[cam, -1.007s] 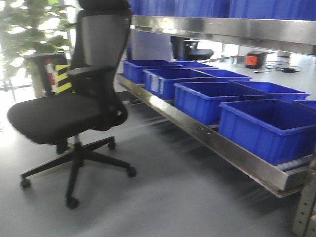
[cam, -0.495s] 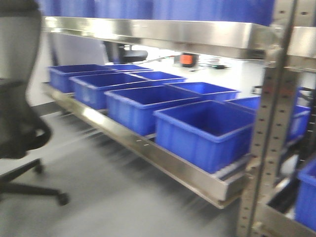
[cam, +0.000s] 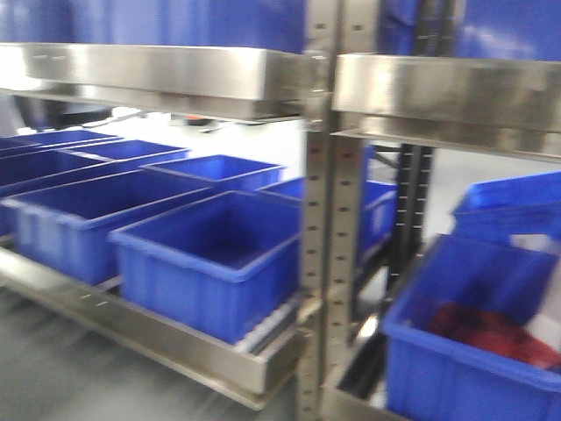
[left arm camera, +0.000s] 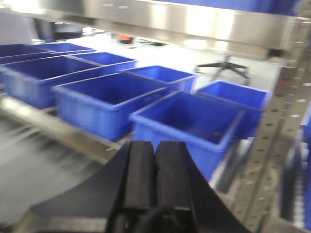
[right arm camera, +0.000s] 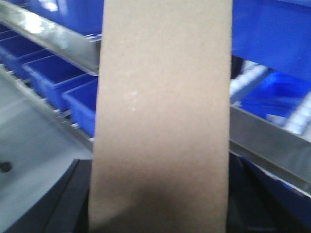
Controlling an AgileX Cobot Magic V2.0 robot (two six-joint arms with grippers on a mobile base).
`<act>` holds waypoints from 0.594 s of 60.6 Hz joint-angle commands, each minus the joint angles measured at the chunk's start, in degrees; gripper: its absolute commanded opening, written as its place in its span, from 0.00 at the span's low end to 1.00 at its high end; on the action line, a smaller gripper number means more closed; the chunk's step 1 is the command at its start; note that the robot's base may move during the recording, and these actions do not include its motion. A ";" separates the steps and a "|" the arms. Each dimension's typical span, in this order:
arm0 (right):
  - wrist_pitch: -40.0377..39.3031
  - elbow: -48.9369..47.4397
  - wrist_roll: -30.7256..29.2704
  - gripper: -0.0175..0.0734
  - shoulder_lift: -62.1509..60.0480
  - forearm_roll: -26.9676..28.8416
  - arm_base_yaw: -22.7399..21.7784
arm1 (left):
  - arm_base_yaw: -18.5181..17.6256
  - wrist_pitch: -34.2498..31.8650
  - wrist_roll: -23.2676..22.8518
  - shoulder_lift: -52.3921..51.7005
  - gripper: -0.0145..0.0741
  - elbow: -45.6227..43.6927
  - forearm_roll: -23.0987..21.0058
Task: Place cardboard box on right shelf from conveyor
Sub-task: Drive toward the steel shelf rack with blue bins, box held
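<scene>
The cardboard box (right arm camera: 160, 116) fills the centre of the right wrist view, held between the right gripper's (right arm camera: 158, 208) dark sides at bottom. Behind it are the right shelf (right arm camera: 272, 143) and blue bins (right arm camera: 48, 77). The left gripper (left arm camera: 155, 165) is pressed together, empty.

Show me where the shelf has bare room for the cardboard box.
Free: the nearest blue bin left of the steel upright looks empty, and so does the bin behind it. Crowded: the lower-right bin holds something red. Gaps between bins look too narrow for the cardboard box.
</scene>
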 commanded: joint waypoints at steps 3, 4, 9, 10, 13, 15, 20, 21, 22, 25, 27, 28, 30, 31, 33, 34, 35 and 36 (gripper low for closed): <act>-5.26 -1.55 -0.64 0.38 0.56 -1.58 -0.15 | -0.22 -4.84 0.01 -0.83 0.03 0.58 -0.34; -5.26 -1.55 -0.64 0.38 0.56 -1.58 -0.15 | -0.22 -4.84 0.01 -0.83 0.03 0.58 -0.34; -5.26 -1.55 -0.64 0.38 0.56 -1.58 -0.15 | -0.22 -4.84 0.01 -0.83 0.03 0.58 -0.34; -5.26 -1.55 -0.64 0.38 0.56 -1.58 -0.15 | -0.22 -4.84 0.01 -0.83 0.03 0.58 -0.34; -5.26 -1.55 -0.64 0.38 0.56 -1.58 -0.15 | -0.22 -4.84 0.01 -0.83 0.03 0.58 -0.34; -5.26 -1.55 -0.64 0.38 0.56 -1.58 -0.15 | -0.22 -4.84 0.01 -0.83 0.03 0.58 -0.34; -5.26 -1.55 -0.64 0.38 0.56 -1.58 -0.15 | -0.22 -4.84 0.01 -0.83 0.03 0.58 -0.34; -5.26 -1.55 -0.64 0.38 0.56 -1.58 -0.15 | -0.22 -4.84 0.01 -0.83 0.03 0.58 -0.34; -5.26 -1.55 -0.64 0.38 0.56 -1.58 -0.15 | -0.22 -4.84 0.01 -0.83 0.03 0.58 -0.34; -5.26 -1.55 -0.64 0.38 0.56 -1.58 -0.15 | -0.22 -4.84 0.01 -0.83 0.03 0.58 -0.34; -5.26 -1.55 -0.64 0.38 0.56 -1.58 -0.15 | -0.22 -4.84 0.01 -0.83 0.03 0.58 -0.34; -5.26 -1.55 -0.64 0.38 0.56 -1.58 -0.15 | -0.22 -4.84 0.01 -0.83 0.03 0.58 -0.34; -5.26 -1.55 -0.64 0.38 0.56 -1.58 -0.15 | -0.22 -4.84 0.01 -0.83 0.03 0.58 -0.34; -5.26 -1.55 -0.64 0.38 0.56 -1.58 -0.15 | -0.22 -4.84 0.01 -0.83 0.03 0.58 -0.34; -5.26 -1.55 -0.64 0.38 0.56 -1.58 -0.15 | -0.22 -4.84 0.01 -0.83 0.03 0.58 -0.34; -5.26 -1.55 -0.64 0.38 0.56 -1.58 -0.15 | -0.22 -4.84 0.01 -0.83 0.03 0.58 -0.34; -5.26 -1.55 -0.64 0.38 0.56 -1.58 -0.15 | -0.22 -4.84 0.01 -0.83 0.03 0.58 -0.34; -5.26 -1.55 -0.64 0.38 0.56 -1.58 -0.15 | -0.22 -4.84 0.01 -0.83 0.03 0.58 -0.34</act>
